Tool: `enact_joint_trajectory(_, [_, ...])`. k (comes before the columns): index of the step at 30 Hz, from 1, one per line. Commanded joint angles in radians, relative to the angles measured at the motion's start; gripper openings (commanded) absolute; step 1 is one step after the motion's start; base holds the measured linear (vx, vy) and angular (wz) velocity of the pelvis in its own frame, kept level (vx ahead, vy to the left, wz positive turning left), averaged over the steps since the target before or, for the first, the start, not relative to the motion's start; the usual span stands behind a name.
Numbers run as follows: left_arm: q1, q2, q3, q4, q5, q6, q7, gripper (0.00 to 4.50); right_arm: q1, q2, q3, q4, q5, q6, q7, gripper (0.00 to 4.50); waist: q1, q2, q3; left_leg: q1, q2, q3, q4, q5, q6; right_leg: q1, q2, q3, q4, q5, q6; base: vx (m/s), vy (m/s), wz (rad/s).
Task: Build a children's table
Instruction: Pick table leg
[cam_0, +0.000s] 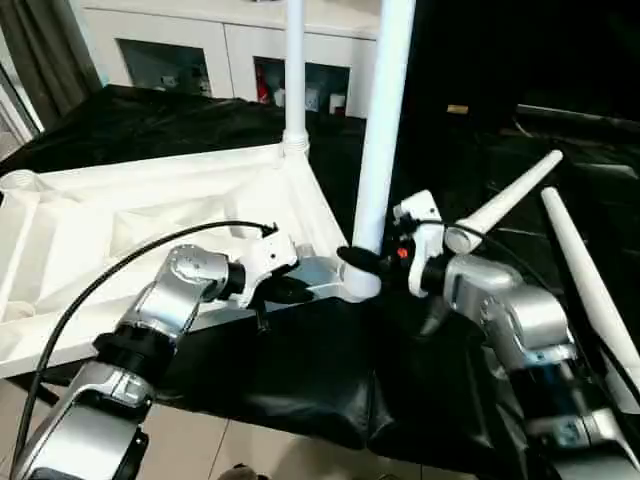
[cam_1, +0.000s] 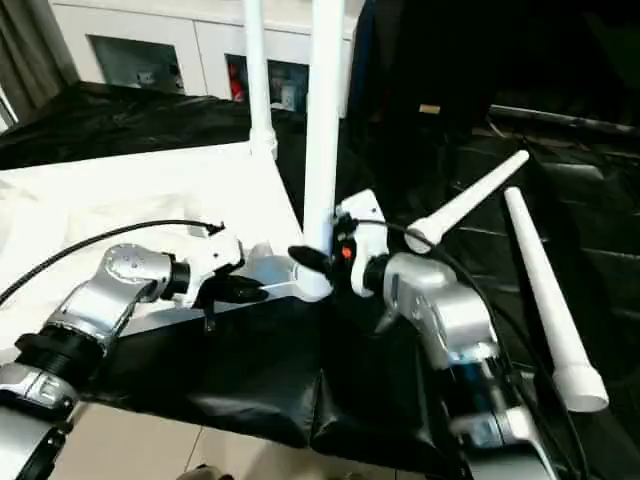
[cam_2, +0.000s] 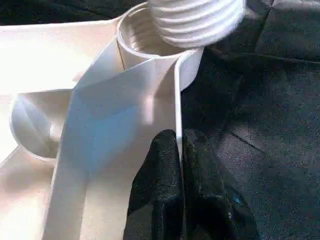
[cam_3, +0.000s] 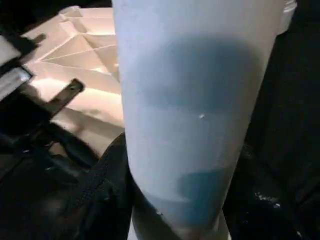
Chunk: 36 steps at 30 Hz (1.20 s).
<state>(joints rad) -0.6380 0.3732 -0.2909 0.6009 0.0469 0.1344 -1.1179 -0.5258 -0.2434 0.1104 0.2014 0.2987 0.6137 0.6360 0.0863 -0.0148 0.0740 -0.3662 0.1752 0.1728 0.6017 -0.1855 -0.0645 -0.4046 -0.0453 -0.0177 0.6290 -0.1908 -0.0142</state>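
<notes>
White plastic table top (cam_0: 130, 230) lies upside down on a bench draped in black cloth (cam_0: 300, 380), its ribbed underside facing up. One leg (cam_0: 294, 70) stands upright in the far corner socket, its long axis vertical. A second leg (cam_0: 382, 130) stands nearly upright at the near corner socket, leaning slightly, its lower end at the socket and its upper end running out of the head views. Two more legs (cam_1: 545, 290) lie on the cloth to the robot's right, their long axes slanting away from the robot; the nearer one shows its wide end toward the robot.

The left gripper (cam_0: 290, 290) has its jaws clamped on the table top's thin side wall, beside the near corner. The left wrist view shows what the head views do not: the black fingers (cam_2: 160, 185) pressed on either side of that wall, with the leg's threaded end just above the round socket (cam_2: 137, 35). The right gripper (cam_0: 365, 262) has its jaws closed around the lower part of the second leg; the right wrist view shows the tube between the fingers.
</notes>
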Motion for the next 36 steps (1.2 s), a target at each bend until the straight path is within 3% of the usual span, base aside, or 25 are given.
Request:
enact_joint_trajectory(1, [0.017,-0.023,0.016,-0.025,-0.035,-0.018,0.002,0.00,-0.019,0.009,0.000,0.040,-0.016,-0.034,-0.011,1.89,-0.003,-0.006,-0.080,0.010,0.045,-0.010,-0.066,-0.119,0.000,0.053,-0.090,0.043,-0.073,-0.157,-0.205,0.000,0.000,0.00])
enact_joint_trajectory(5, [0.019,-0.021,0.014,-0.029,-0.035,-0.018,-0.005,0.00,-0.037,0.027,-0.014,0.091,-0.018,-0.061,-0.018,1.89,-0.004,-0.005,-0.083,0.009,0.045,-0.009,-0.064,-0.097,0.009,0.054,-0.088,0.041,-0.067,-0.098,-0.220,0.000,0.000,0.00])
enact_joint_trajectory(9, [0.019,-0.022,0.013,-0.029,-0.035,-0.021,-0.004,0.00,-0.060,0.052,-0.026,0.158,-0.007,-0.084,-0.008,1.89,-0.005,-0.003,-0.081,0.010,0.045,-0.009,-0.065,-0.111,0.008,0.053,-0.088,0.041,-0.068,-0.107,-0.226,0.000,0.000,0.00])
enact_joint_trajectory(12, [0.018,-0.027,0.020,-0.021,-0.032,-0.037,0.016,0.00,-0.062,0.059,-0.027,0.184,-0.001,-0.101,0.002,1.89,-0.004,-0.008,-0.081,0.010,0.045,-0.009,-0.065,-0.116,0.007,0.055,-0.089,0.041,-0.069,-0.122,-0.222,0.000,0.000,0.00])
enact_joint_trajectory(19, [0.019,-0.029,0.026,-0.015,-0.029,-0.045,0.033,0.00,-0.024,0.076,-0.055,0.234,0.007,-0.143,0.006,1.89,-0.004,-0.007,-0.079,0.011,0.046,-0.009,-0.067,-0.133,0.007,0.052,-0.090,0.041,-0.074,-0.169,-0.211,0.000,0.000,0.00])
enact_joint_trajectory(21, [0.018,-0.028,0.026,-0.014,-0.029,-0.047,0.035,0.00,-0.015,0.081,-0.061,0.246,0.008,-0.157,0.009,1.89,-0.002,-0.001,-0.080,0.011,0.046,-0.010,-0.067,-0.131,0.007,0.053,-0.090,0.041,-0.073,-0.163,-0.210,0.000,0.000,0.00])
enact_joint_trajectory(22, [0.018,-0.027,0.027,-0.014,-0.029,-0.048,0.035,0.00,-0.012,0.084,-0.064,0.252,0.009,-0.163,0.010,1.89,-0.004,-0.005,-0.080,0.010,0.046,-0.009,-0.067,-0.129,0.008,0.052,-0.089,0.041,-0.073,-0.152,-0.213,0.000,0.000,0.00])
enact_joint_trajectory(23, [0.017,-0.026,0.031,-0.010,-0.029,-0.053,0.042,0.00,-0.003,0.092,-0.074,0.263,0.015,-0.178,0.012,1.89,-0.002,0.002,-0.081,0.010,0.045,-0.010,-0.066,-0.129,0.008,0.052,-0.090,0.041,-0.072,-0.145,-0.217,0.000,0.000,0.00])
enact_joint_trajectory(27, [0.011,-0.028,0.038,0.001,-0.028,-0.065,0.059,0.00,0.020,0.112,-0.104,0.292,0.032,-0.217,0.016,1.89,-0.003,0.000,-0.081,0.010,0.045,-0.010,-0.068,-0.145,0.009,0.053,-0.090,0.040,-0.074,-0.148,-0.222,0.000,0.000,0.00])
enact_joint_trajectory(29, [0.004,-0.028,0.043,0.013,-0.023,-0.075,0.069,0.00,0.050,0.132,-0.123,0.325,0.033,-0.287,0.007,1.89,-0.001,0.008,-0.080,0.011,0.047,-0.011,-0.068,-0.161,0.006,0.049,-0.094,0.041,-0.077,-0.166,-0.223,0.000,0.000,0.00])
enact_joint_trajectory(36, [-0.007,-0.024,0.051,0.030,-0.022,-0.092,0.080,0.00,0.112,0.182,-0.153,0.368,0.039,-0.426,0.015,1.89,-0.004,0.011,-0.080,0.011,0.046,-0.014,-0.073,-0.198,0.002,0.049,-0.092,0.040,-0.083,-0.220,-0.213,0.000,0.000,0.00])
